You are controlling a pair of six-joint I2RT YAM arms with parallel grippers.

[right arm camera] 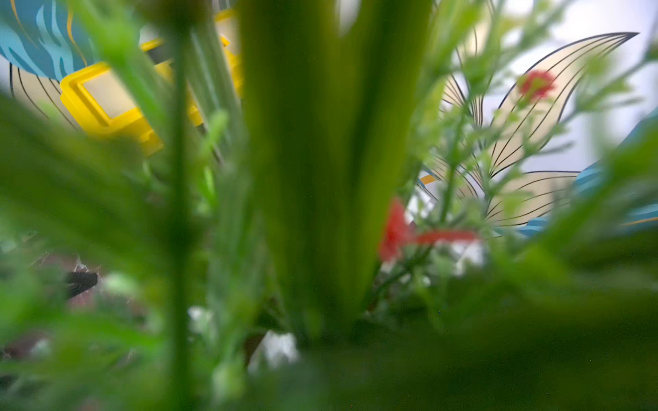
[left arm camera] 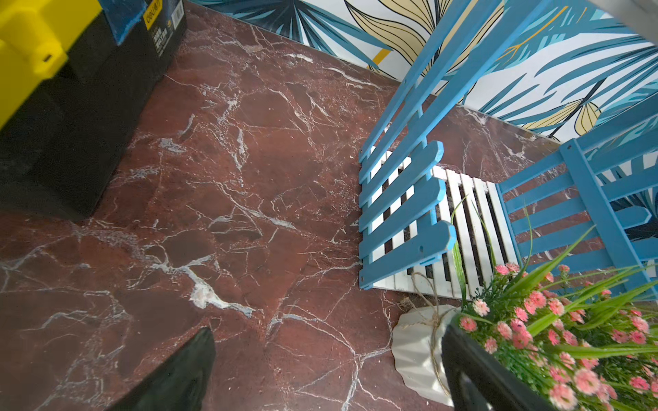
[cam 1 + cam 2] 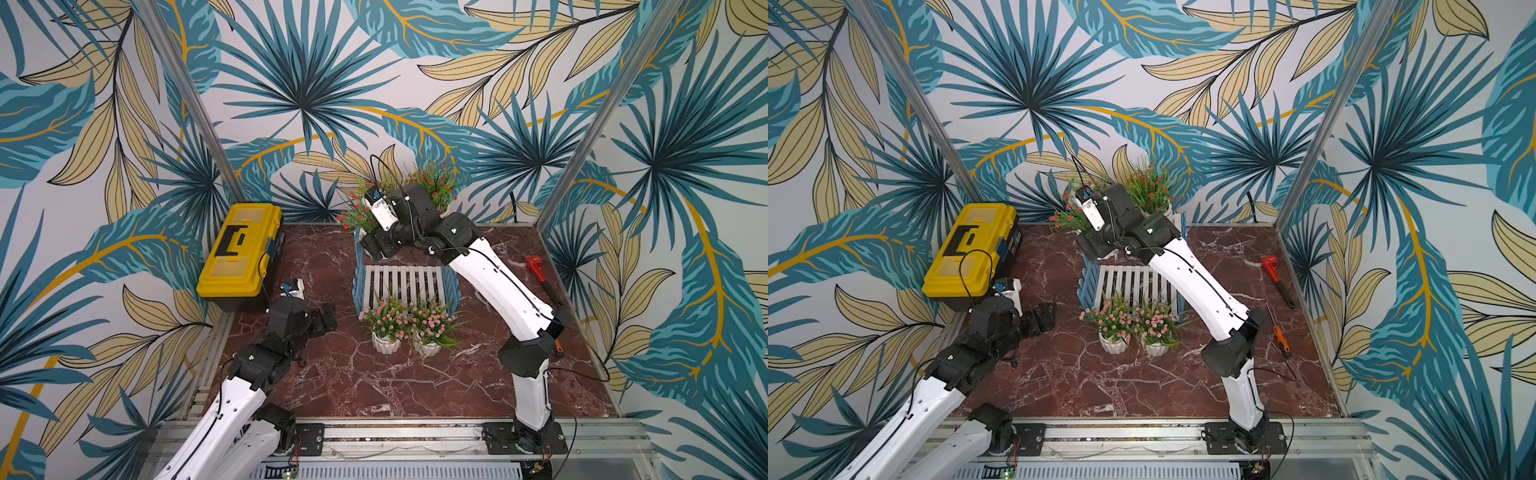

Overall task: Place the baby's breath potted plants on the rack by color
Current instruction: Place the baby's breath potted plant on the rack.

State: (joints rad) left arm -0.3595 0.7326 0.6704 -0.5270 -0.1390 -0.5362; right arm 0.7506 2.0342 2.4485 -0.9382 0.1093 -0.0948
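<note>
The rack (image 3: 405, 284) (image 3: 1133, 282) stands mid-table, with white slats and blue fence sides (image 2: 402, 213). On its upper back tier stands one red-flowered plant, on the right (image 3: 436, 183) (image 3: 1150, 187). My right gripper (image 3: 372, 245) holds a second one by its pot and carries it. Its wrist view is filled with blurred leaves (image 1: 320, 178), which hide its jaws and that pot. Two pink-flowered plants (image 3: 384, 322) (image 3: 430, 324) (image 2: 569, 338) sit on the table before the rack. Left of them my left gripper (image 3: 322, 318) (image 2: 327, 377) is open and holds nothing.
A yellow toolbox (image 3: 241, 253) (image 2: 35, 53) stands at the back left beside my left arm. A red pipe wrench (image 3: 536, 266) lies near the right wall. An orange-handled screwdriver (image 3: 1281, 340) lies by the right arm's elbow. Walls close in the table on three sides.
</note>
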